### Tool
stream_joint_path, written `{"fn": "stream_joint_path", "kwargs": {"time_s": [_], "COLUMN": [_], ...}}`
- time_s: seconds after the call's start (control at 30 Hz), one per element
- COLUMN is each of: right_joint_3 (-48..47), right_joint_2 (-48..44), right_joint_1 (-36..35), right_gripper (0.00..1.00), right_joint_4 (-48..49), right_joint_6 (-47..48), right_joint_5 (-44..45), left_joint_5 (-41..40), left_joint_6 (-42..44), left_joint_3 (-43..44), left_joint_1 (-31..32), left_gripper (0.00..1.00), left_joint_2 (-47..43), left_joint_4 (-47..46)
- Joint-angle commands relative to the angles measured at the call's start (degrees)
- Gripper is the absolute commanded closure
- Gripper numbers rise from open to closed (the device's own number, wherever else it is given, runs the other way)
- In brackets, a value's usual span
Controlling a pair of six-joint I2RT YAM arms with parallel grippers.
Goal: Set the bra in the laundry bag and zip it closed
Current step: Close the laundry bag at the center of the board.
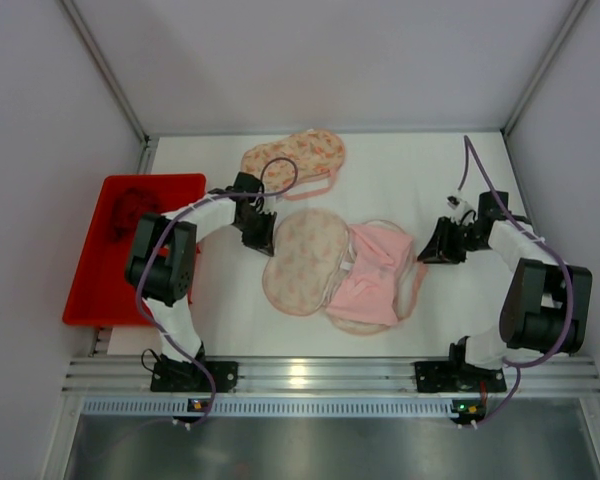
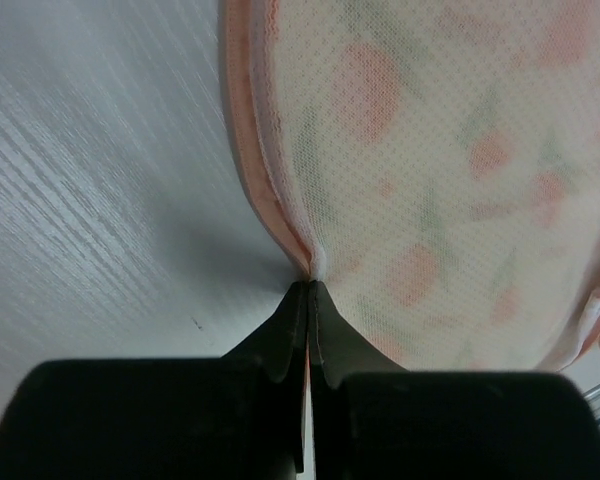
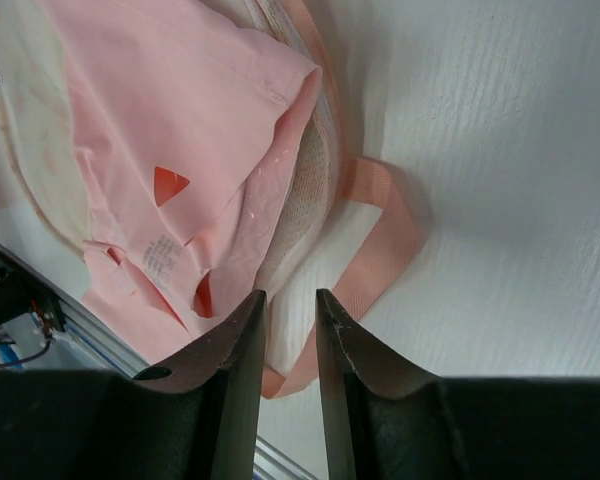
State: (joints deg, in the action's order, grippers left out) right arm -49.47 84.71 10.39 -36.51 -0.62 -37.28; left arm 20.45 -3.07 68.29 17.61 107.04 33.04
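The laundry bag (image 1: 302, 262) lies unzipped in the middle of the table, its floral mesh lid folded out to the left. In its right half rests the pink bra (image 1: 382, 272), with a label showing on it in the right wrist view (image 3: 180, 120). My left gripper (image 1: 263, 236) is shut on the pink-trimmed rim of the lid (image 2: 280, 215), pinching it at the fingertips (image 2: 311, 285). At the bag's right edge my right gripper (image 1: 432, 250) stands open (image 3: 290, 298). The white mesh rim (image 3: 315, 190) and a pink strap loop (image 3: 390, 230) lie between and just beyond its fingers.
A second floral laundry bag (image 1: 295, 155) lies at the back of the table. On the left, beside the left arm, sits a red tray (image 1: 120, 250). White walls close in the table on three sides.
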Motion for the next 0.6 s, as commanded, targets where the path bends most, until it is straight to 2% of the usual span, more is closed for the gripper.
{"fn": "stream_joint_path", "kwargs": {"time_s": [0.0, 0.23, 0.37, 0.57], "right_joint_3": [-0.2, -0.6, -0.7, -1.0], "right_joint_2": [-0.7, 0.2, 0.2, 2.3], "right_joint_1": [1.2, 2.5, 2.5, 2.5], "right_gripper": [0.73, 0.75, 0.76, 0.79], "right_joint_4": [0.2, 0.0, -0.6, -2.5], "right_joint_6": [-1.5, -2.6, -2.2, -1.0], "right_joint_5": [-2.0, -4.4, -5.3, -7.2], "left_joint_5": [-2.2, -3.0, 6.4, 12.8], "left_joint_6": [2.2, 5.8, 6.5, 6.3], "left_joint_3": [3.8, 12.4, 16.3, 17.9], "left_joint_1": [-0.8, -3.0, -2.8, 0.6], "left_gripper": [1.00, 1.00, 1.00, 1.00], "left_joint_2": [-0.3, -4.2, -6.3, -10.0], "left_joint_4": [-1.8, -0.3, 0.8, 0.8]}}
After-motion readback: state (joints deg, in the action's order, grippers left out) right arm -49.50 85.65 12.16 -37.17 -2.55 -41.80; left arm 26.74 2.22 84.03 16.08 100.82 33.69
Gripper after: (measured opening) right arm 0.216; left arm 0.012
